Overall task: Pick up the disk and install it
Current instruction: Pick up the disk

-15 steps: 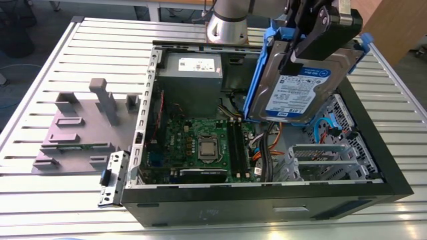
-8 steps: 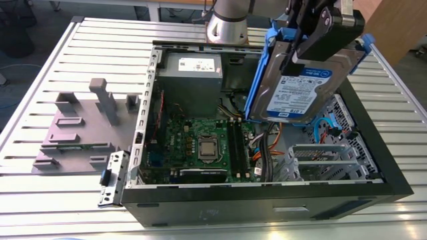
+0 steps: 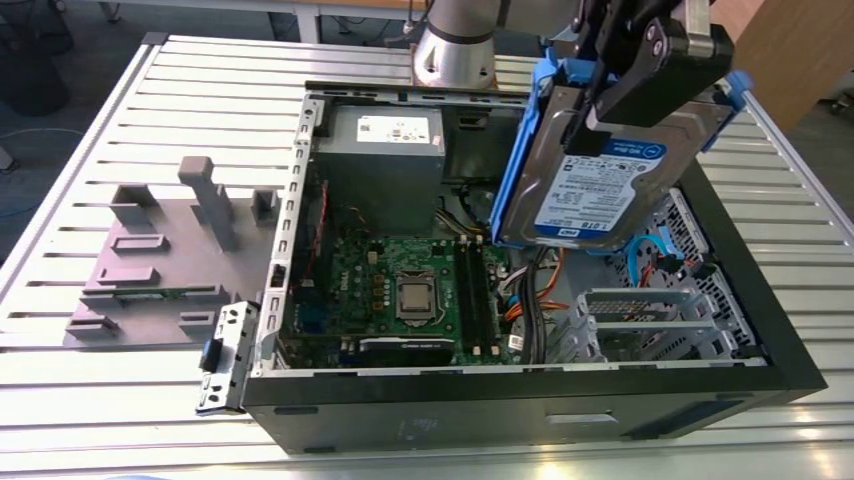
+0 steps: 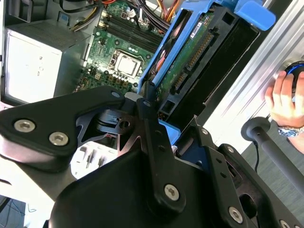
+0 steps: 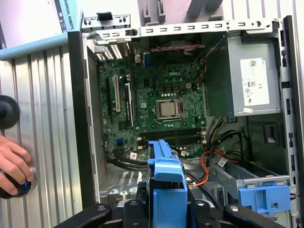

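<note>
- Hanging in the air over the open computer case [image 3: 787,372], the disk [image 3: 594,175] sits on edge and tilted. Its label faces the exterior camera and its lower end is above the gap between the motherboard [image 3: 400,285] and the metal drive cage [image 3: 643,318].
- The claw [image 3: 638,95] is closed firmly on the disk's upper end, bearing on the broad faces (nothing else is in its hold).
- Judged handling: a stiff, dense metal body, fairly heavy for its bulk and sensitive to knocks. The plastic frame probably gives a little under pressure.
- The second wrist view shows a bare circuit board [image 4: 190,61] and connector on the disk's underside, which are best left untouched. The sound place to hold it is across the framed side edges; it is held now across its broad faces.
- Inside the case, the grey metal box [image 3: 380,150] with a white sticker sits at the far end. A small blue latch piece [image 5: 263,197] sits on the cage rail, apart from the disk.
- The case lies on the slatted bench [image 3: 120,420].
- A person's hand [image 5: 14,164] rests on a dark round object beside the case, well apart from the claw.
</note>
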`<state>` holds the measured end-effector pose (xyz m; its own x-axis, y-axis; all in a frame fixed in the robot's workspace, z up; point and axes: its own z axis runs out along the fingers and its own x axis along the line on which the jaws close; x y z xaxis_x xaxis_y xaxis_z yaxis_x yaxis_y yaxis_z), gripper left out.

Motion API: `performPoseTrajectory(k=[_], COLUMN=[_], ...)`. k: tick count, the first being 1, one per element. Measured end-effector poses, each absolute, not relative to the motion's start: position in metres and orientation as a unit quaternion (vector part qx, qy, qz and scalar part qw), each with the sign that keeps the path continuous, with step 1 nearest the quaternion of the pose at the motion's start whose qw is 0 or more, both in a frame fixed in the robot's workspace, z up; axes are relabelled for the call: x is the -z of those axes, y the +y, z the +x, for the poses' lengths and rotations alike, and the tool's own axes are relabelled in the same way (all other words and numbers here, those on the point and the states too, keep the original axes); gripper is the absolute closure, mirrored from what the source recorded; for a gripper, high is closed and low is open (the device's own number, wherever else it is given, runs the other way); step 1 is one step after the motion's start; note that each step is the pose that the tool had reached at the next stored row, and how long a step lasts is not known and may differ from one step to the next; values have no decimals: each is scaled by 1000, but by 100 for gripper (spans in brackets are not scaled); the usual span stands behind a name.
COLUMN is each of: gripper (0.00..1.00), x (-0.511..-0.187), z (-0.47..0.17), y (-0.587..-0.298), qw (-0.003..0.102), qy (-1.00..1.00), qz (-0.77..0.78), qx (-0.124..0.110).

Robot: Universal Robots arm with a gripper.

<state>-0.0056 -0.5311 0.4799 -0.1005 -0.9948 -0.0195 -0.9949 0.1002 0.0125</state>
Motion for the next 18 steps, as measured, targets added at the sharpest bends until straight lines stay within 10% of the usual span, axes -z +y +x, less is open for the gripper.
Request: performPoseTrajectory(k=[18], gripper=[64], x=[-480], z=[-5], y=[-536], qw=[3], qy=[742], qz=[-671], qx=[-11])
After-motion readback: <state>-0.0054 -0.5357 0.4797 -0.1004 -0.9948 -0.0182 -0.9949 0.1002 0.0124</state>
